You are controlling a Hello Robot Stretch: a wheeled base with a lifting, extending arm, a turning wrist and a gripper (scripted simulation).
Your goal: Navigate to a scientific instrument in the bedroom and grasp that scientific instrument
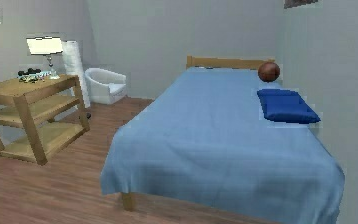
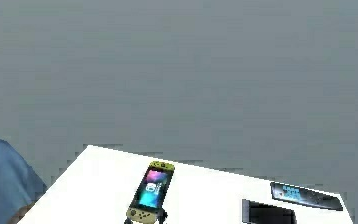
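**Wooden desk (image 1: 7,90) may hold the instrument**

The claw's state cannot be told. A white table (image 2: 97,175) carries a handheld console (image 2: 152,192). At far left, a small dark object (image 1: 29,72) beside the lamp (image 1: 44,46) could be the instrument. I judge it rigid, fragile, best gripped at its sturdiest part; its axis and heading are too small to read.
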